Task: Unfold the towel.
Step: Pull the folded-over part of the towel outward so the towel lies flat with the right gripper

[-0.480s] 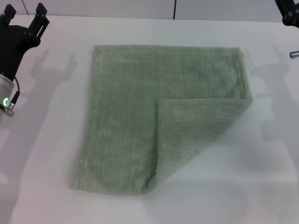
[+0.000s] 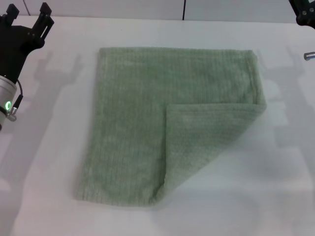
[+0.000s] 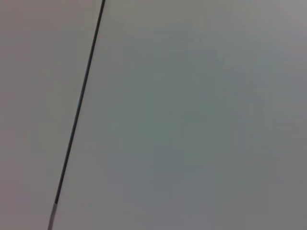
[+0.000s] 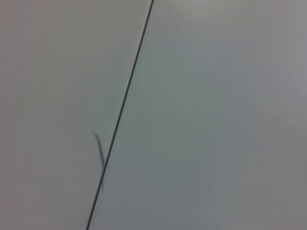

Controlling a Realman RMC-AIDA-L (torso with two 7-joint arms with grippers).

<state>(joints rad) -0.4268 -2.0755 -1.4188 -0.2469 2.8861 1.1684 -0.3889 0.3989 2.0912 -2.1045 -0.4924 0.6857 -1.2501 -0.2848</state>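
Observation:
The pale sage-green towel (image 2: pixel 147 123) lies flat on the white table (image 2: pixel 49 147) in the head view. Its near right corner is folded over onto the cloth as a triangular flap (image 2: pixel 202 137). My left gripper (image 2: pixel 27 18) is raised at the far left, well clear of the towel, with its black fingers spread apart and empty. My right arm (image 2: pixel 302 12) shows only as a black part at the top right corner; its fingers are out of view. The wrist views show only plain wall panels with a dark seam.
White wall panels (image 2: pixel 147 7) rise behind the table's far edge. Bare table surface lies on all sides of the towel. A small metal part (image 2: pixel 309 55) of the right arm shows at the right edge.
The right arm's parts at the top right have shifted slightly up. The left gripper has shifted slightly right; the towel has not visibly moved.

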